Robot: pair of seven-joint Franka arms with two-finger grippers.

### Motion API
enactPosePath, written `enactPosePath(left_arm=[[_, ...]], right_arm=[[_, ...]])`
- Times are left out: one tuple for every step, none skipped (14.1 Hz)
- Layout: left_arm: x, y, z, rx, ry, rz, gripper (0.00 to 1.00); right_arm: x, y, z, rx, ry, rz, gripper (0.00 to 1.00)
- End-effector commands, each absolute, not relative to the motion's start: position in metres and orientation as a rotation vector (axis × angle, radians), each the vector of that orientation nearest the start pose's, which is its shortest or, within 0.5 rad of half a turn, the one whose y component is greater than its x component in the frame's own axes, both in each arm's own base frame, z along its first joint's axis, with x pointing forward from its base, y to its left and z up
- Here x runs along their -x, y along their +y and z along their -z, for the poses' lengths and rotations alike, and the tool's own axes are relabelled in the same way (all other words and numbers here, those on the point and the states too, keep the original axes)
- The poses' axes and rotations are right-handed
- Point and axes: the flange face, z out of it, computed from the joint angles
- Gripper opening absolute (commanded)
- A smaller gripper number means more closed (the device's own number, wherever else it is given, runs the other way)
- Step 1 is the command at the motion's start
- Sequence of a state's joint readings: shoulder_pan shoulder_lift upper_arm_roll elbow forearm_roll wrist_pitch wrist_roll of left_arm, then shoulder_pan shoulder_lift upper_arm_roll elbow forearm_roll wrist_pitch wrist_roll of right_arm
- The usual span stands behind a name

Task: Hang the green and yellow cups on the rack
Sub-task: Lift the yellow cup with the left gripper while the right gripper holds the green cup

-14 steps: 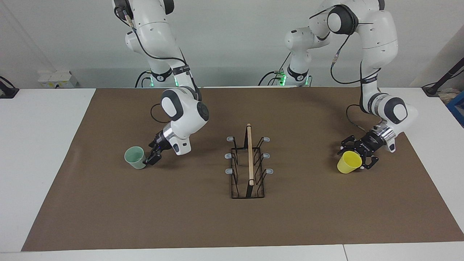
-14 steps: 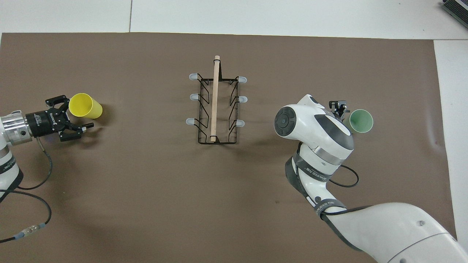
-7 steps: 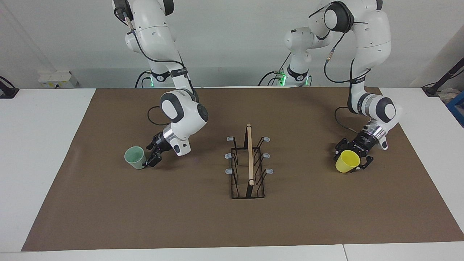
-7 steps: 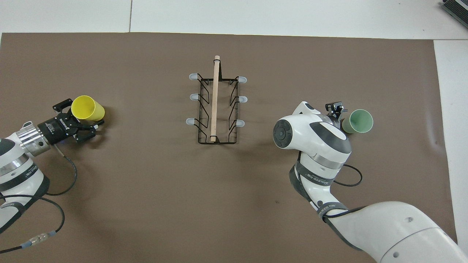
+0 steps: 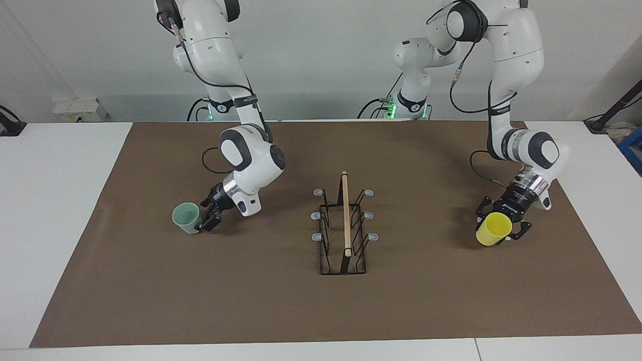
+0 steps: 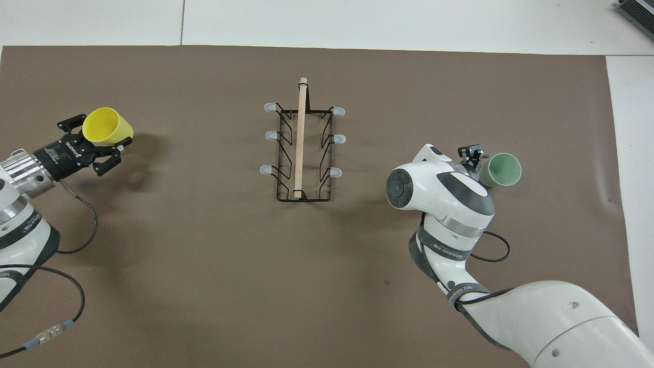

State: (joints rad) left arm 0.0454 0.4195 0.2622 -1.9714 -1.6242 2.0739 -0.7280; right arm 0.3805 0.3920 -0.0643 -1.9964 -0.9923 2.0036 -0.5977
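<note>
Since a second ago, the left claw (image 5: 503,226) has clamped onto the yellow cup (image 5: 493,228) and lifted it off the worktop (image 5: 431,301), toward the left arm's end. Spread, the right claw (image 5: 207,218) is at the side of the green cup (image 5: 186,217), which stands upright. Between them stands the rack (image 5: 344,225), bare.

Cups: two. One yellow cup (image 5: 493,228) at left arm's end of table from rack (image 5: 344,228), one green cup (image 5: 186,217) at right arm's end. Racks: one, with one wooden bar (image 5: 345,213), six grey-tipped pegs. Arms: two. Brown mats (image 5: 401,301): one.
</note>
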Motion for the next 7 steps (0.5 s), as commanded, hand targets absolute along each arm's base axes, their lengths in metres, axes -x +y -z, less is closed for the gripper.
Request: enactPosePath(left_arm=[[-0.609,0.128,-0.308,-1.097,1.777,0.407,0.0],[-0.613,0.127,-0.316,-1.148,1.766,0.398,0.0],[-0.616,0.122,-0.33,-1.197,1.746,0.379,0.0],[-0.616,0.114,-0.341,-1.254,1.73,0.366,0.0],[-0.616,0.109,-0.356,-1.307,1.713,0.345,0.0],[-0.615,0.102,-0.372,-1.354,1.697,0.319,0.0],[-0.615,0.092,-0.386,-1.407,1.691,0.29,0.0]], right_arm=[[-0.561,0.125,-0.253,-1.619,1.629,0.543,1.0],[-0.561,0.124,-0.253,-1.604,1.631,0.545,1.0],[-0.56,0.123,-0.252,-1.585,1.635,0.546,1.0],[-0.56,0.121,-0.252,-1.568,1.64,0.541,1.0],[-0.558,0.118,-0.249,-1.544,1.651,0.545,1.0],[-0.557,0.115,-0.246,-1.519,1.661,0.545,1.0],[-0.558,0.11,-0.245,-1.511,1.663,0.543,1.0]])
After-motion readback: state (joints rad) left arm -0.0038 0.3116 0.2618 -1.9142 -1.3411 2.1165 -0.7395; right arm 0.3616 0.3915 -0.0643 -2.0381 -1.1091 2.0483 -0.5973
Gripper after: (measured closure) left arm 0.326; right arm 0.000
